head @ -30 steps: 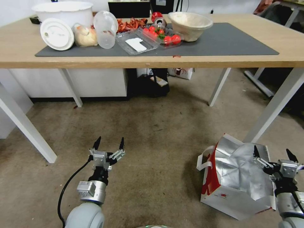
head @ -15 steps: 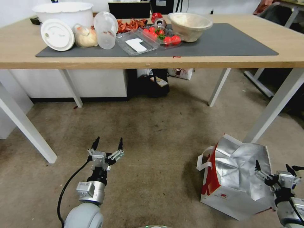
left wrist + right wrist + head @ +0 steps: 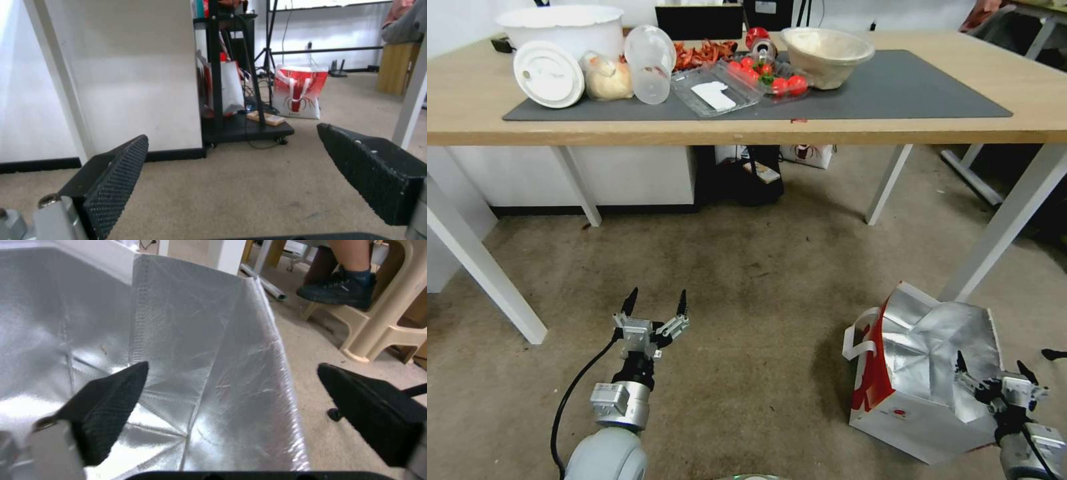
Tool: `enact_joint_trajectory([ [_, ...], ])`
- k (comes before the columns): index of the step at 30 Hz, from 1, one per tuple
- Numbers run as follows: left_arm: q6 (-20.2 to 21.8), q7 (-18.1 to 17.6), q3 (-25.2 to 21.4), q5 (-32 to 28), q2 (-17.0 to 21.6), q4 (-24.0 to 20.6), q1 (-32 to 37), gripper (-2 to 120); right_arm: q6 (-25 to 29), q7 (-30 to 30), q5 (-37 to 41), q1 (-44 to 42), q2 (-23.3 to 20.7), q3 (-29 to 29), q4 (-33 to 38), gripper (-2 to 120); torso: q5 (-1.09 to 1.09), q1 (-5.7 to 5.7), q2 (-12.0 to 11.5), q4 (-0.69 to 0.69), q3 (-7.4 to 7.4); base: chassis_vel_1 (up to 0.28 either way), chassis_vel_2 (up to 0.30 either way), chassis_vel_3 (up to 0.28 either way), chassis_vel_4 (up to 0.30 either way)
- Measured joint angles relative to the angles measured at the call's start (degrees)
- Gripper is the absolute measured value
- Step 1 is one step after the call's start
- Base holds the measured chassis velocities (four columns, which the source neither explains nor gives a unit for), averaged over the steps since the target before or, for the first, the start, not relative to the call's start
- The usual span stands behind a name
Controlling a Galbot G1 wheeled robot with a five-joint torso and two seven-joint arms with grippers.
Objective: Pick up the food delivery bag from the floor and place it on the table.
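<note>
The food delivery bag [image 3: 924, 380] sits on the floor [image 3: 747, 300] to the robot's right, just in front of a white leg of the surface [image 3: 747, 127], mouth open w/ silver lining facing up, red side panel and white strap handles [image 3: 857, 337] on its left side. Not lifted yet.

Right claw [image 3: 990, 373] hovers at the bag's right rim, jaws spread wide, gripping nothing. In the right wrist view one finger [image 3: 111, 396] is over the foil interior and the other finger [image 3: 369, 410] is outside over the carpet, so the bag's right wall [image 3: 249, 366] lies between them. Can't tell if either finger touches the foil.

Left claw [image 3: 654, 307] is parked well apart over bare carpet, also spread open, holding nothing.

Step in hand, imo: lining up the grab, approx. the early part of the task. Next move calls for settling the claw over the rim so the wall stays between the fingers, then pinching firmly; foil and paper look thin and creased, could slip or crumple. Then a lift high enough to clear the surface edge; the grey mat [image 3: 907, 87] has free room on its right side.
</note>
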Motion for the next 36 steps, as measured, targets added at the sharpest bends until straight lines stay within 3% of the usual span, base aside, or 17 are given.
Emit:
enact_joint_trajectory([
  [7,-0.32,-0.71,0.74,0.60,-0.47,0.12,0.01,96,0.03,0.59,0.32,0.07,0.35,-0.36,-0.17,72,0.00,0.00,0.01,0.00,0.00,0.000,0.000,0.000,0.000],
  [9,-0.34,-0.74,0.80,0.64,-0.49,0.12,0.00,96,0.04,0.64,0.45,0.06,0.38,-0.37,-0.18,70,0.00,0.00,0.01,0.00,0.00,0.000,0.000,0.000,0.000],
  [16,-0.35,-1.31,0.62,0.60,-0.03,-0.10,-0.21,96,0.06,0.89,1.72,-0.16,0.60,-0.55,-0.31,39,0.00,0.00,0.03,0.00,0.00,0.000,0.000,0.000,0.000],
  [23,-0.38,-1.72,0.41,0.39,0.13,-0.29,-0.30,96,-0.20,0.93,1.86,0.16,0.75,-0.81,-0.36,15,0.00,0.01,0.04,0.00,0.00,0.000,0.000,0.000,0.000],
  [25,-0.38,-1.74,0.39,0.36,0.14,-0.29,-0.32,96,-0.20,0.93,1.87,0.16,0.75,-0.81,-0.36,14,0.00,0.01,0.04,0.00,0.00,0.000,0.000,0.000,0.000],
  [27,-0.41,-1.80,0.29,0.21,0.25,-0.23,-0.50,96,-0.21,0.93,1.86,0.15,0.78,-0.82,-0.36,1,0.00,0.00,0.04,0.00,0.00,0.000,0.000,0.000,0.000],
  [36,-0.43,-1.85,0.42,0.11,0.27,0.35,-0.89,96,-0.26,1.17,1.86,0.16,0.81,-0.86,0.04,0,0.01,0.01,0.04,0.00,0.00,0.000,0.000,0.000,0.000],
])
